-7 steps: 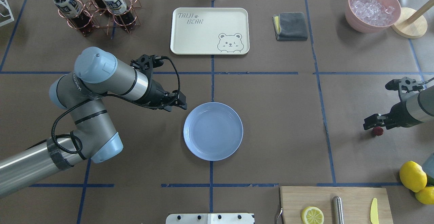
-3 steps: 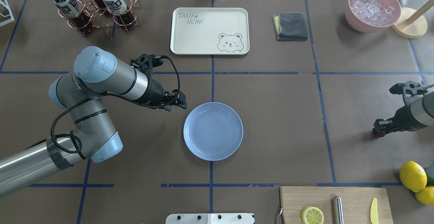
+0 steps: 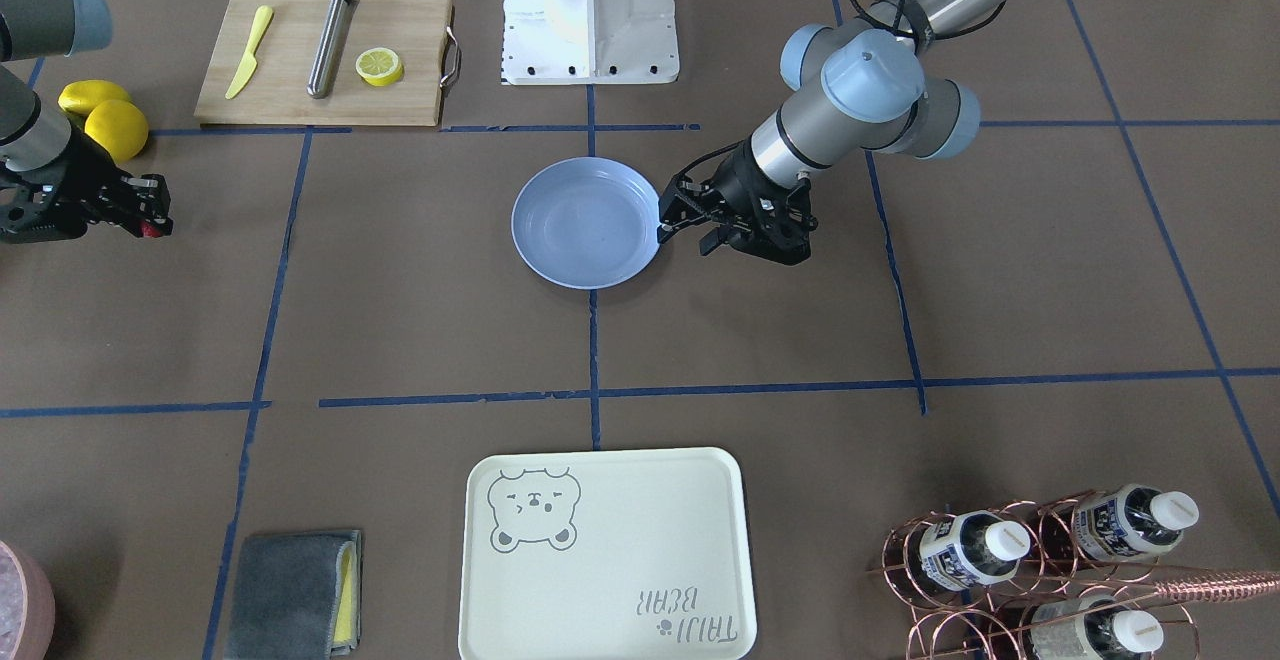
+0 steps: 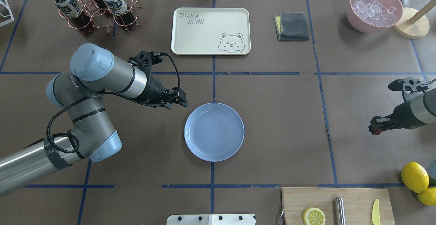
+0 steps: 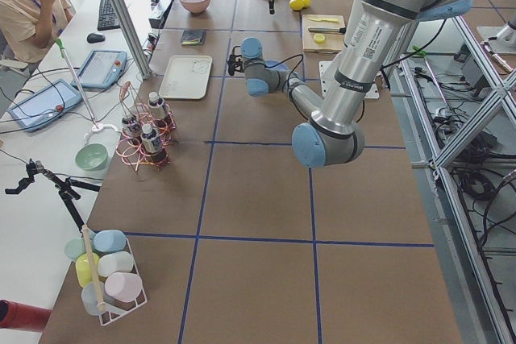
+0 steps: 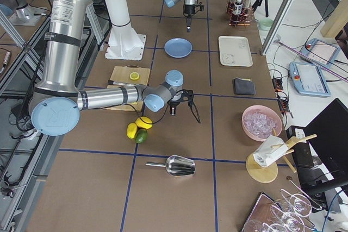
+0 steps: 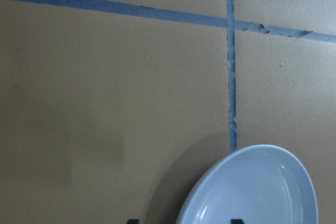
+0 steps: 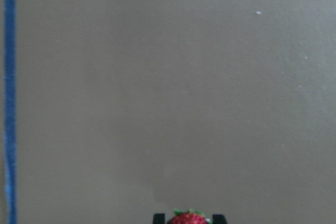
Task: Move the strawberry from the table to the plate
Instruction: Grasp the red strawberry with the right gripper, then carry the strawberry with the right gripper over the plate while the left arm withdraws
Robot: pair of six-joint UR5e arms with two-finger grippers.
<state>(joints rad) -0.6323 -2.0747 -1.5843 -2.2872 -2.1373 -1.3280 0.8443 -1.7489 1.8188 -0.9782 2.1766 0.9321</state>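
The strawberry [image 8: 187, 217], small and dark red, sits pinched between my right gripper's fingertips; it shows as a red spot [image 4: 375, 132] at the tip in the overhead view. My right gripper [image 4: 374, 129] is shut on it over the table [image 4: 279, 122] at the far right, well away from the plate. The light-blue plate [image 4: 214, 131] lies empty at the table's middle. My left gripper [image 4: 182, 103] hovers open just beyond the plate's left rim, nothing between its fingers. In the left wrist view the plate [image 7: 262, 192] fills the lower right corner.
A cream bear tray [image 4: 210, 30] lies behind the plate. A chopping board [image 4: 337, 206] with a lemon half, a steel rod and a yellow knife is at the front right, beside whole lemons [image 4: 414, 176]. Farther back stand a pink bowl of ice [image 4: 374, 8], a grey cloth [image 4: 292, 26] and a bottle rack [image 4: 97, 8].
My right gripper shifted slightly left and has now shut on the strawberry. The left arm has barely moved.
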